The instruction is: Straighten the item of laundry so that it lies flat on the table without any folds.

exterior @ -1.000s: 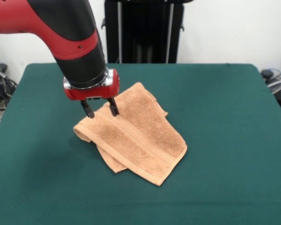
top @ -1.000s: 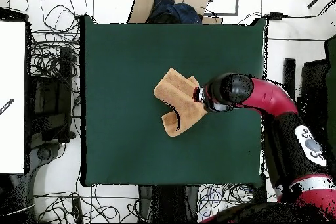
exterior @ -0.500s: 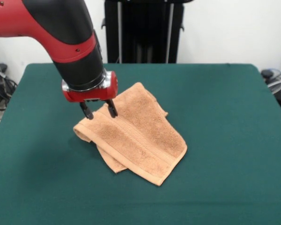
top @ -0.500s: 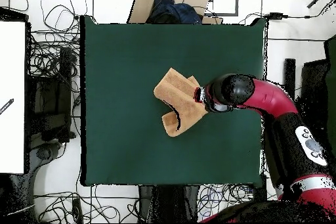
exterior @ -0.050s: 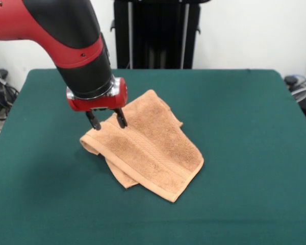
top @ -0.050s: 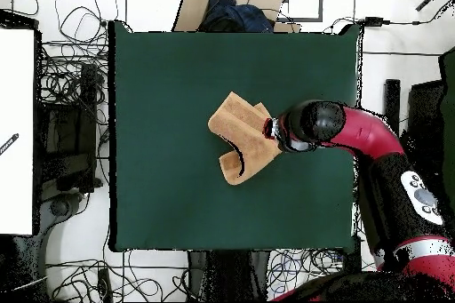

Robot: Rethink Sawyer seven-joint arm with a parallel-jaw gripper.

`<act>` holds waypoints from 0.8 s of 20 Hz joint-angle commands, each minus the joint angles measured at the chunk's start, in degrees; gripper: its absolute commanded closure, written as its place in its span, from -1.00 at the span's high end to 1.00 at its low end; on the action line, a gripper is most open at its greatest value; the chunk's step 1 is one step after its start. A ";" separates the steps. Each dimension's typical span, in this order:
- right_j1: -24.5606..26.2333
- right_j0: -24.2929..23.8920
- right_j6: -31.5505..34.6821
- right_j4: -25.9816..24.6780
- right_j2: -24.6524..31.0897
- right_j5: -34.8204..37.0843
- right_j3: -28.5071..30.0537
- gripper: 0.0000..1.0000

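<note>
Towel (exterior @ -0.050s: 148,148) lies near the middle of the table (exterior @ -0.050s: 245,153), folded over itself with a second layer showing under its near-left edge; nothing is flattened yet. Gripper (exterior @ -0.050s: 106,120) hangs just above the towel's far-left corner, fingers spread and empty. Grasping and spreading both remain, by my reading.

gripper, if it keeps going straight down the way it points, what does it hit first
Most likely the towel: the open gripper points down over its upper-left folded edge. Depth is unclear, so one finger may land on the table instead.
</note>
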 commanded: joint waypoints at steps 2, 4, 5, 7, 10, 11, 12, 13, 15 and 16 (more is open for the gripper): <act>2.07 0.29 -7.85 -4.19 1.78 -1.43 -0.66 1.00; 4.40 -0.11 -8.10 -4.24 1.95 -2.55 -1.29 1.00; 5.21 -0.37 -8.14 -4.23 1.97 -2.98 -1.42 1.00; 6.04 -0.76 -8.12 -4.21 1.90 -3.42 -1.22 1.00; 7.41 -0.93 -8.21 -4.12 2.08 -3.84 -1.52 1.00; 8.05 -0.93 -8.29 -4.13 2.15 -3.97 -1.83 1.00; 8.60 -0.94 -8.36 -4.16 2.21 -4.08 -2.06 1.00; 9.16 -0.94 -8.43 -4.19 2.27 -4.18 -2.29 1.00; 9.64 -1.04 -8.35 -4.30 2.35 -4.56 -2.14 1.00; 9.62 -1.16 -8.26 -4.33 2.38 -4.71 -1.85 1.00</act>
